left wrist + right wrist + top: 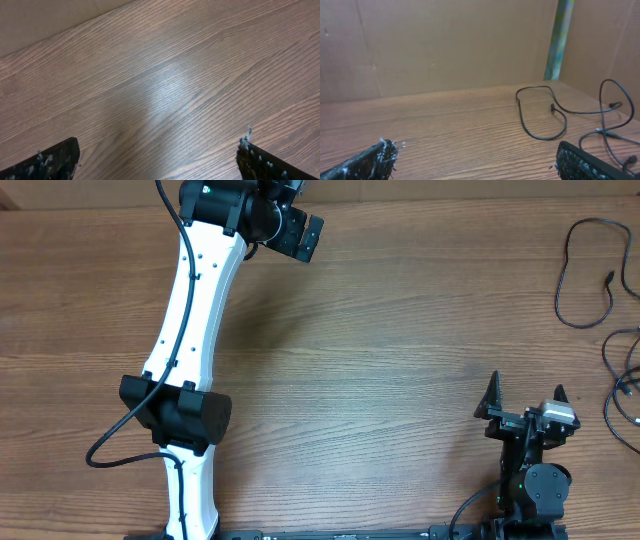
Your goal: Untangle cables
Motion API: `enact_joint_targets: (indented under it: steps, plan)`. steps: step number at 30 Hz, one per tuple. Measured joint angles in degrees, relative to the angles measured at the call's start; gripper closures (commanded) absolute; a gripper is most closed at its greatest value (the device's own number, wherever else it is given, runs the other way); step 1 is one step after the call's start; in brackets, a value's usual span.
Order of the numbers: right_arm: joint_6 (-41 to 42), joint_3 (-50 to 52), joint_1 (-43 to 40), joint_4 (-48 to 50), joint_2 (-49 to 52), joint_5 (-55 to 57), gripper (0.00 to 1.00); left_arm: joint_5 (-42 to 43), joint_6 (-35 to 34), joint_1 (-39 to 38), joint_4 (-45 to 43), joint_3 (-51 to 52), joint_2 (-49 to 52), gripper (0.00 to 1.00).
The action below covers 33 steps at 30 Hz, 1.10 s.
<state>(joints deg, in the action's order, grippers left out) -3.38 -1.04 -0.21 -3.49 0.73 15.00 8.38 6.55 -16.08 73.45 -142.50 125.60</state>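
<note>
Thin black cables lie loose at the table's far right edge. One long loop (559,290) lies at the back right, and more strands (606,355) lie nearer the front, partly cut off by the frame. The right wrist view shows the loop (522,117) ahead and the other strands (602,117) to the right. My right gripper (526,392) (480,162) is open and empty, low at the front right, apart from the cables. My left gripper (300,235) (159,160) is open and empty at the back left, over bare wood.
The wooden table (400,360) spans the view. The white left arm (190,330) reaches from the front edge to the back left. Brown cardboard walls (445,45) stand behind and to the right of the table, with a greenish post (560,40) in the corner.
</note>
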Motion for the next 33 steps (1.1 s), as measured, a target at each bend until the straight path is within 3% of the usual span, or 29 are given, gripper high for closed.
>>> enact_joint_targets:
  steps: [20, 25, 30, 33]
  plan:
    - [-0.02, 0.0, 0.24, -0.02, 0.0, 0.04, 0.0, -0.11, 0.0, 0.0, 0.48, 0.0, 0.0, 0.0]
    - [-0.04, 0.0, 0.26, -0.02, 0.0, 0.02, 0.0, -3.63, 0.02, 0.0, 2.95, 0.11, 0.0, 0.0]
    - [-0.04, 0.0, 0.24, -0.04, 0.0, 0.02, 0.0, -7.52, 1.18, 0.17, 2.78, 3.76, 0.0, 0.0]
    - [-0.04, 0.0, 0.24, -0.04, 0.0, 0.0, 0.0, -8.68, 2.01, 0.39, -1.64, 8.61, -0.66, 0.0]
